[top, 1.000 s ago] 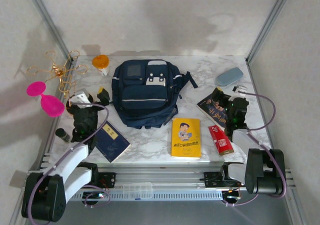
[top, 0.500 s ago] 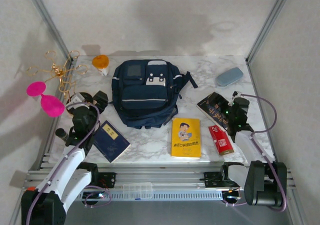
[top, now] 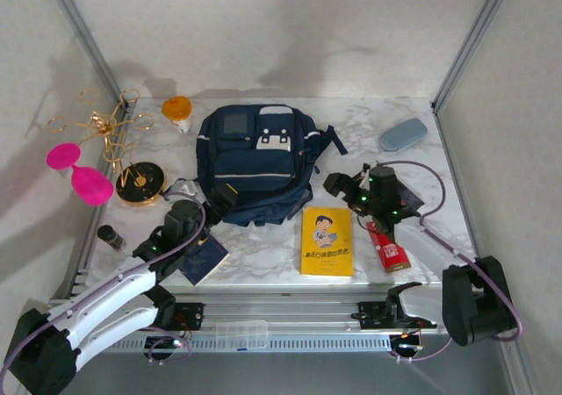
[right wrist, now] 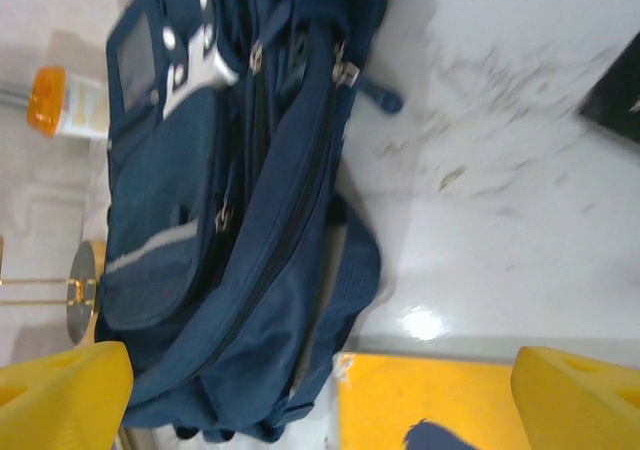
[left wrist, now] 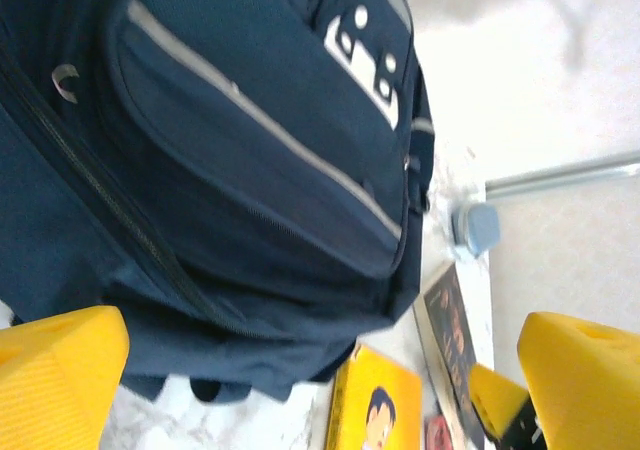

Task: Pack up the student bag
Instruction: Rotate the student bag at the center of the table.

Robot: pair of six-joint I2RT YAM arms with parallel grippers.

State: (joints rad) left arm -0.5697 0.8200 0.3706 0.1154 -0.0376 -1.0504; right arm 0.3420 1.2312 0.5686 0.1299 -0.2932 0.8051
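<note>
Navy fabric lies mid-table in the overhead view: the student bag (top: pixel 256 162), flat on its back with the front pocket up. The left gripper (top: pixel 218 197) is at its near-left corner and the right gripper (top: pixel 337 184) is just off its right flank, beyond the far edge of the yellow book (top: pixel 326 241). Every zip looks shut, so the likely trouble is a pinch that catches loose cloth instead of a pull. The soft bag would then bunch or slide over the smooth marble, perhaps shoving the yellow book or the blue notebook (top: pixel 202 256) toward the near edge. Its long axis runs near-to-far, grey-patched top toward the back wall and rounded bottom toward the arms. From the left wrist, the bag lies close ahead on a slant, white trim crossing diagonally, and the yellow fingers (left wrist: pixel 60 380) stand wide apart with nothing between them. From the right wrist, the bag's side seams and zip pulls (right wrist: pixel 345 70) run steeply up the picture — these fingers (right wrist: pixel 580 395) are likewise spread wide and empty.
</note>
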